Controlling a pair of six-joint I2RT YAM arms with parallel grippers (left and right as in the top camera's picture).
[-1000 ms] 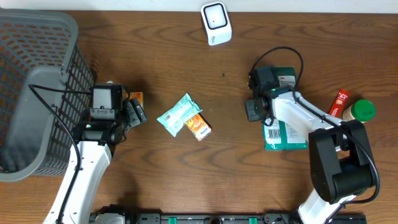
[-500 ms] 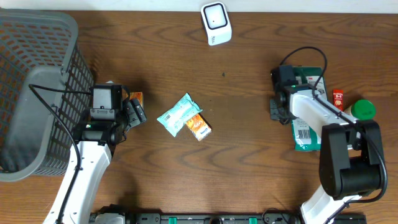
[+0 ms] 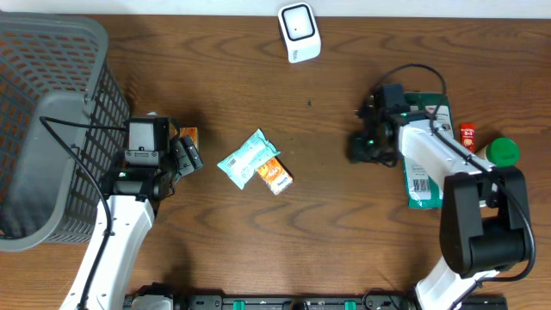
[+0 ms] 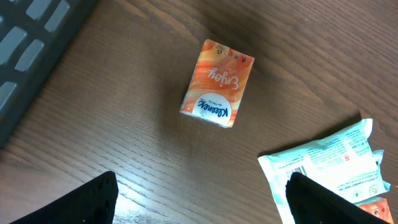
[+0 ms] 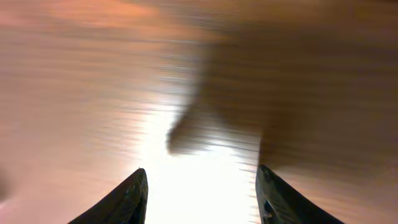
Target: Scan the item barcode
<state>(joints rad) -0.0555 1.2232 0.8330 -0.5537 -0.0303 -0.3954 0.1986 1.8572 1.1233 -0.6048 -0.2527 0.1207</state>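
The right hand (image 3: 363, 145) stands partly open with nothing between its fingers. Its wrist view is blurred and shows only bare desk (image 3: 344, 241). The green pack (image 3: 422, 191) lies flat on the desk just to the right of this hand, partly under the arm, with its barcode label facing up. The left hand (image 3: 188, 155) is wide and empty, near an orange tissue pack (image 4: 217, 83).

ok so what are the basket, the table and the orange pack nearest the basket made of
Basket: grey moulded plastic by the look, matt, open grid wall.
Table: brown wood grain, slight sheen; solid wood or laminate, cannot tell.
Orange pack: probably printed plastic film, slightly glossy, soft edges.
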